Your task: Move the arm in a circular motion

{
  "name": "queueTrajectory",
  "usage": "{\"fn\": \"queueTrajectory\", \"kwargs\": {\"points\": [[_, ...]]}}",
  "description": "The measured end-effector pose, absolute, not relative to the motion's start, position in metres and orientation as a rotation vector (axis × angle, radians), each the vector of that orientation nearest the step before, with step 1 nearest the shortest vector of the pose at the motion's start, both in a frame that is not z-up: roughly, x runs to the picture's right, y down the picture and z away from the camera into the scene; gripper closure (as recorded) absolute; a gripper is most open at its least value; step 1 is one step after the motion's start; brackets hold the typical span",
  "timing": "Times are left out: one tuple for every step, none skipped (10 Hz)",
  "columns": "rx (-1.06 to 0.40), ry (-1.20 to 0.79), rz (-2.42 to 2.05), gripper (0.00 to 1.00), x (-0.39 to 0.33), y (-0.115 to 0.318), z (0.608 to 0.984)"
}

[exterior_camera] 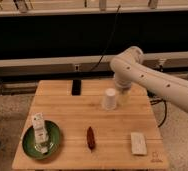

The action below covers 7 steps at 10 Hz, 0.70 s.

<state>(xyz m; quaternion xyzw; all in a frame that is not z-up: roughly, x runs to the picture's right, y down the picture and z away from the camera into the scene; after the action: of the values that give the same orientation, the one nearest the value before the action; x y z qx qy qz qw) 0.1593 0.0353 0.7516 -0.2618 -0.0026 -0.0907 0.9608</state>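
Observation:
The glossy white arm (157, 82) reaches in from the right edge, and its bulbous elbow (127, 61) hangs over the table's back right part. From the elbow a short segment drops toward the tabletop. The gripper (123, 95) is at its lower end, just right of and partly behind a white paper cup (109, 98). I cannot tell whether it touches the cup.
The wooden table (112, 130) carries a black phone-like object (76, 87) at the back. A green plate (29, 145) with a small white carton sits front left, a dark red item (90, 137) lies at the front centre, and a white packet (138, 143) is front right. A dark wall with rails runs behind.

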Motion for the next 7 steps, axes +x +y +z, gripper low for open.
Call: {"fn": "queueTrajectory", "kwargs": {"points": [[-0.533, -0.005, -0.181, 0.2, 0.1642, 0.0369, 0.7512], [-0.535, -0.01, -0.182, 0.2, 0.1627, 0.037, 0.751], [-0.536, -0.016, -0.187, 0.2, 0.1583, 0.0366, 0.7527], [-0.536, -0.019, -0.188, 0.2, 0.158, 0.0363, 0.7529], [-0.536, -0.019, -0.19, 0.2, 0.1604, 0.0366, 0.7531], [-0.538, -0.02, -0.19, 0.2, 0.1671, 0.0376, 0.7536], [-0.541, -0.025, -0.185, 0.2, 0.1675, 0.0384, 0.7533]]}}
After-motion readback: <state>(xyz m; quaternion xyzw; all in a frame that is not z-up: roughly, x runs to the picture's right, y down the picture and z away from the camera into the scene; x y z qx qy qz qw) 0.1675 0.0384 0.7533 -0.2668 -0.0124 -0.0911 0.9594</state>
